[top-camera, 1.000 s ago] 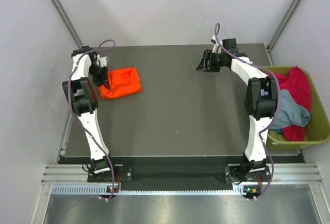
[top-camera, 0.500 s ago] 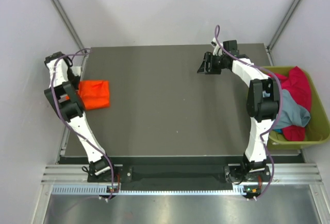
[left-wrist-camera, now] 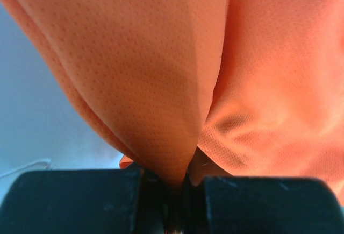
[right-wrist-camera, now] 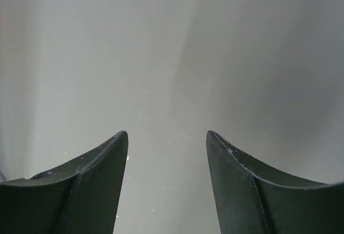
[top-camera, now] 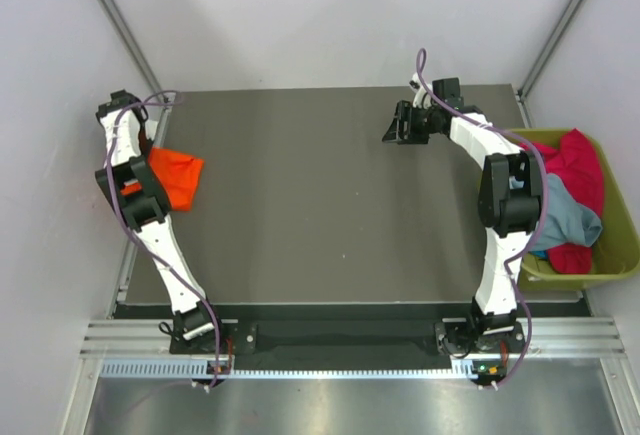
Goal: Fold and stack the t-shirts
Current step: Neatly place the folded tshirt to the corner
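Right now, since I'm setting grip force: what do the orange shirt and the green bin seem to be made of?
The orange shirt: seemingly a thin synthetic mesh knit, matte; the left wrist view shows tiny regular pinholes and soft folds. The green bin: likely rigid plastic, by its straight rim and smooth wall; too small to be sure.
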Controlling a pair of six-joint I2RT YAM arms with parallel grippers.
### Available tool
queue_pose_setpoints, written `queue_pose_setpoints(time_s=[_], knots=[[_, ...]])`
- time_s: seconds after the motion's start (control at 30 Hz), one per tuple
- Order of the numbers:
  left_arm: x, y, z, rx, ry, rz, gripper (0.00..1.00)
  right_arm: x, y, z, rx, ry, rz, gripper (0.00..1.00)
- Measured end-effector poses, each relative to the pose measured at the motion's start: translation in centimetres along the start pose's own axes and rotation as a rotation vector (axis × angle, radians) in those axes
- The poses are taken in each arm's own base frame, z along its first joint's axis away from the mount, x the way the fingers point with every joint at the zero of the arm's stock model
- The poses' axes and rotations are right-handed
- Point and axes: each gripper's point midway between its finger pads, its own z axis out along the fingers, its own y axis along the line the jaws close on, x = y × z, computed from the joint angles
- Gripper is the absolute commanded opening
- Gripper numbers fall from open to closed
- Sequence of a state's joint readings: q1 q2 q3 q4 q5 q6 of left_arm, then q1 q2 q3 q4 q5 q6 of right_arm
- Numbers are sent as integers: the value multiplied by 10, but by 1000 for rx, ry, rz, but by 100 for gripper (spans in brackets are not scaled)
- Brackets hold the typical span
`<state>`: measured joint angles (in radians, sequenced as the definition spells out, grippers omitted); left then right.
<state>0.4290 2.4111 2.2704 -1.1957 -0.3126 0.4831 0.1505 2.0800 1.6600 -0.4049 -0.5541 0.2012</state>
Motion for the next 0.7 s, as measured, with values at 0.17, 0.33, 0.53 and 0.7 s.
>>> queue_pose_setpoints(time_s=[0.17,0.33,0.53,0.7], knots=[[-1,-6,5,-2,16,13,0,0,0,0,0,1,0,61],[-1,-7,5,-1,15,-2,0,4,1,2,-2,7,0,61],[-3,-11,5,5,13,-20,0,4,4,4,-7,5,-7,61],[-5,-18,3,18,10,-26,0,3,4,4,-8,3,-9,61]])
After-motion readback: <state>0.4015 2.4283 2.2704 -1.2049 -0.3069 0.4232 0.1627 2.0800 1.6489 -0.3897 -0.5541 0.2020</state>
